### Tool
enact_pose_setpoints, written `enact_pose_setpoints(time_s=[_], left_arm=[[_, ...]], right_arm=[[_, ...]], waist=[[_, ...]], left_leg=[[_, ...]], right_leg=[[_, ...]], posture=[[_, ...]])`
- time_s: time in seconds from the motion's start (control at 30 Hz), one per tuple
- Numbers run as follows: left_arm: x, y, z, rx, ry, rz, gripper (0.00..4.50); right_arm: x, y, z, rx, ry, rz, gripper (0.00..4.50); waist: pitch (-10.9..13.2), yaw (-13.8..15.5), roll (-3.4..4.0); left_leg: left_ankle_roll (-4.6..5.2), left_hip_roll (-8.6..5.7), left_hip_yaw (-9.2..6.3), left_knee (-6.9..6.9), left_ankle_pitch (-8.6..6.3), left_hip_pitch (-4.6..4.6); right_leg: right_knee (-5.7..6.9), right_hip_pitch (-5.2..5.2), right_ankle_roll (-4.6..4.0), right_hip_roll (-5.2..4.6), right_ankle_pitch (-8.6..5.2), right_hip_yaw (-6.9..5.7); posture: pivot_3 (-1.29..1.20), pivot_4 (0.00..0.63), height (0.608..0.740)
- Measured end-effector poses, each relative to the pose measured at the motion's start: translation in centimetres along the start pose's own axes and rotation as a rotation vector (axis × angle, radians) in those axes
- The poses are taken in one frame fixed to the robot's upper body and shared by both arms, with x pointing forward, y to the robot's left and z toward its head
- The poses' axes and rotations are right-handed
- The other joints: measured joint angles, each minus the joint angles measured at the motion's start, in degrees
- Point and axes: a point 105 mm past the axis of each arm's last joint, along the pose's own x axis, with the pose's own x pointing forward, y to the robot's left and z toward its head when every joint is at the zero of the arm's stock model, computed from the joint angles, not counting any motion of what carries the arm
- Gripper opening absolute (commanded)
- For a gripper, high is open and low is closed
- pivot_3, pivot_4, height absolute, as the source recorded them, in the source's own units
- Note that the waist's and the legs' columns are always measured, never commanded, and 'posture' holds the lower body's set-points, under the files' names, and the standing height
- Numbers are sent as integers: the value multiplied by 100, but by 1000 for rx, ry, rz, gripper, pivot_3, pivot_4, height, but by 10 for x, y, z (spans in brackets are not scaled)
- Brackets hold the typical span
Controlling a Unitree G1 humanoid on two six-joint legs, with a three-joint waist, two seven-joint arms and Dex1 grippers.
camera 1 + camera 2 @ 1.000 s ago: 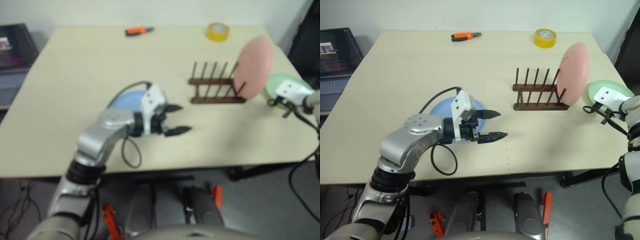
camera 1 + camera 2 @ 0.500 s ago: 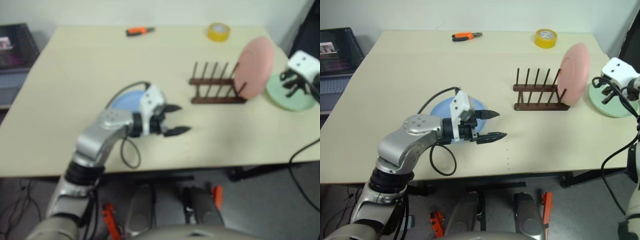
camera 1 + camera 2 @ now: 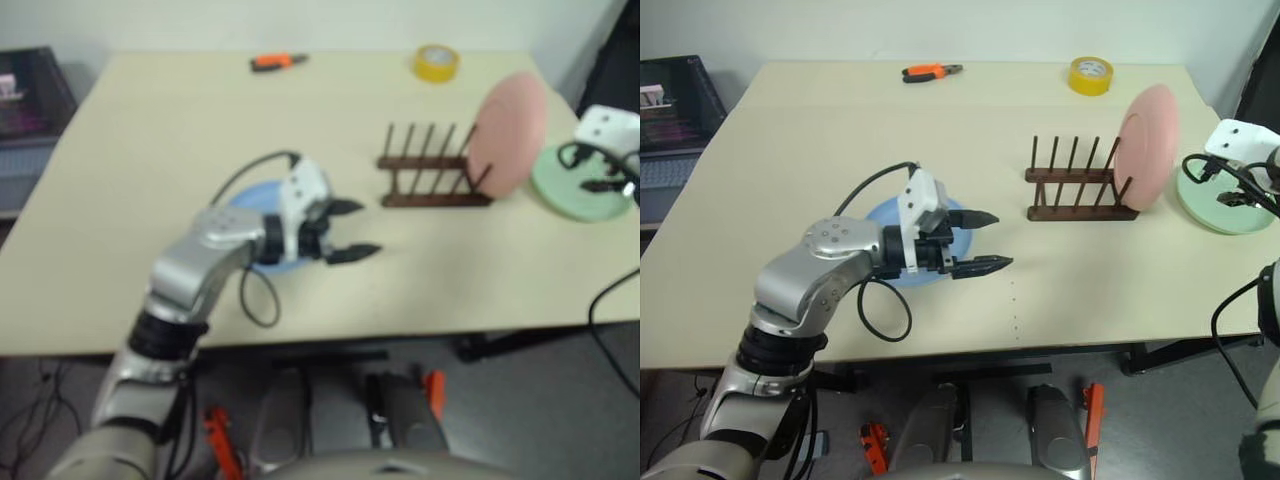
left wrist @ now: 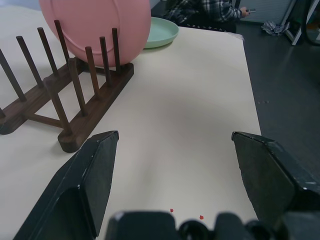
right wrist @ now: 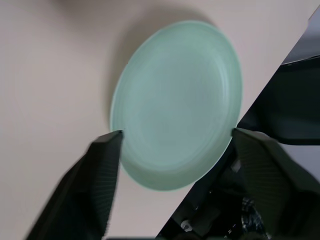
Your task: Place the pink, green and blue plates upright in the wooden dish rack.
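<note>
Over the table's right edge my right gripper (image 5: 170,145) hangs with fingers spread wide, gripping nothing, the green plate (image 3: 1218,205) flat beneath it; just beside that, the pink plate (image 3: 1146,133) stands upright in the end slot of the wooden dish rack (image 3: 1078,188); my left gripper (image 3: 980,241) is spread and empty, pointing toward the rack, above the blue plate (image 3: 886,215) lying flat on the table (image 3: 820,130).
</note>
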Motion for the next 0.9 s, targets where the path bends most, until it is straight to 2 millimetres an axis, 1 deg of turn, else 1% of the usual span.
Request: enact_pose_setpoints(time_s=[0.17,0.47,0.63,0.83,0.9], left_arm=[[3,0,4,9,-19,-7,3998],[6,-2,4,8,-23,-11,3998],[8,-3,4,5,-25,-17,3998],[8,-3,1,-7,-25,-2,3998],[8,-3,0,-10,-24,0,3998]], right_arm=[[10,16,8,-18,-7,86,4473],[18,25,11,-3,7,116,4473],[21,27,9,18,25,103,4473],[31,36,0,32,68,103,4473],[33,39,1,40,68,109,4473]], waist=[[0,-39,0],[0,-90,1],[0,-93,1],[0,-95,1],[0,-96,1]], left_leg=[[0,0,-1,2,1,1],[0,-1,-1,2,1,1],[0,-1,0,2,1,1],[1,-2,0,2,1,2],[1,-3,1,2,1,2]], right_leg=[[6,0,1,1,1,0],[7,1,1,1,1,1],[7,1,1,1,1,1],[7,1,1,1,1,3],[8,1,2,1,2,3]], posture=[[0,150,740],[0,150,740],[0,150,740],[0,150,740],[0,150,740]])
